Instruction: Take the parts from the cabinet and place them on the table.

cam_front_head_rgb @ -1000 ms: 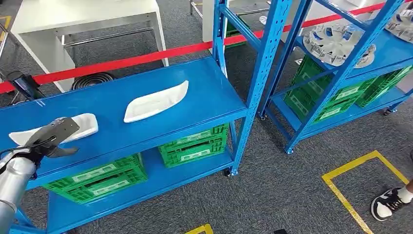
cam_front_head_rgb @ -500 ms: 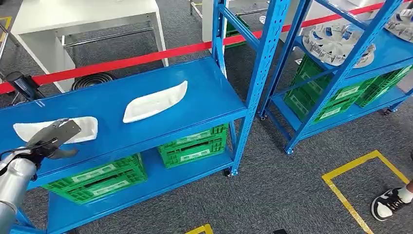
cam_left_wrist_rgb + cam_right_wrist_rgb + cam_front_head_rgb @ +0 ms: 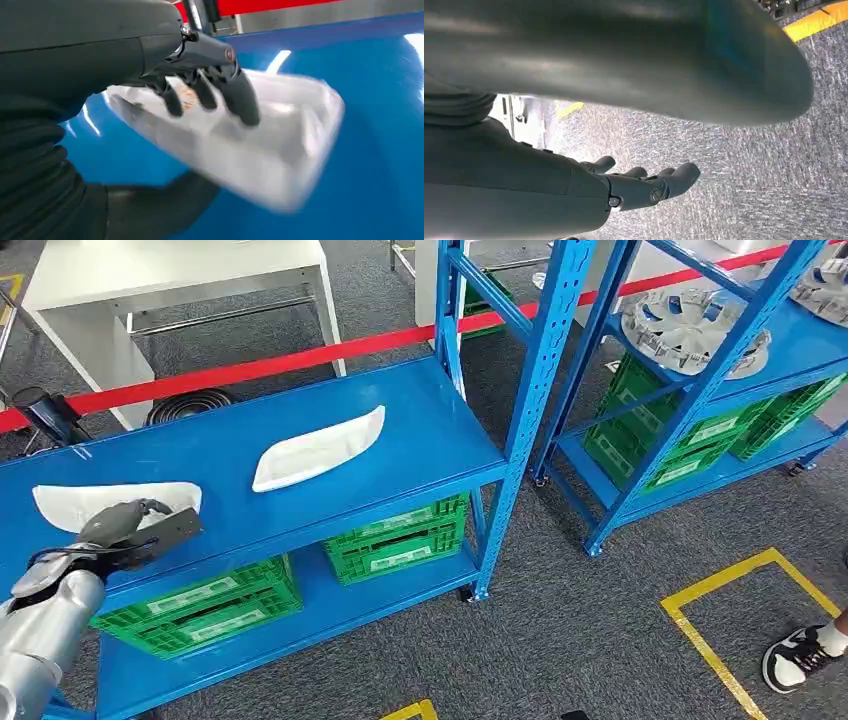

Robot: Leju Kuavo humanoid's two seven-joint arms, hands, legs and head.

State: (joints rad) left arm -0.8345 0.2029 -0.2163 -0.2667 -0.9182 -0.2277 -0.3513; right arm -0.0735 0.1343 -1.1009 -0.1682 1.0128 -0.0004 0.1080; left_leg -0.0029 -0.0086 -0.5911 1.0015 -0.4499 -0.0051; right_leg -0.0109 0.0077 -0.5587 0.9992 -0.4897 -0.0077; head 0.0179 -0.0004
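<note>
Since a second ago, the left hand has dropped nearer and swung rightward along the front edge of the blue metal shelf, and the white curved plastic part under it now lies with more of its left end uncovered. That shelf carries a second white plastic part, long and pointed, well to the right of the first, lying flat with nothing touching it. Below, two stacks of green plastic crates sit on the lower shelf. Further right stands a second blue rack holding silver wheel covers above more green crates. Beyond the shelf runs a red barrier band, with a white table behind it.

In the left wrist view the left hand's dark fingers lie over the top of the blurred white part and the thick thumb reaches beneath it, so the hand is closing on the part, which rests on the shelf surface. The right hand hangs over grey carpet, holding nothing, its fingers loosely extended and apart.
</note>
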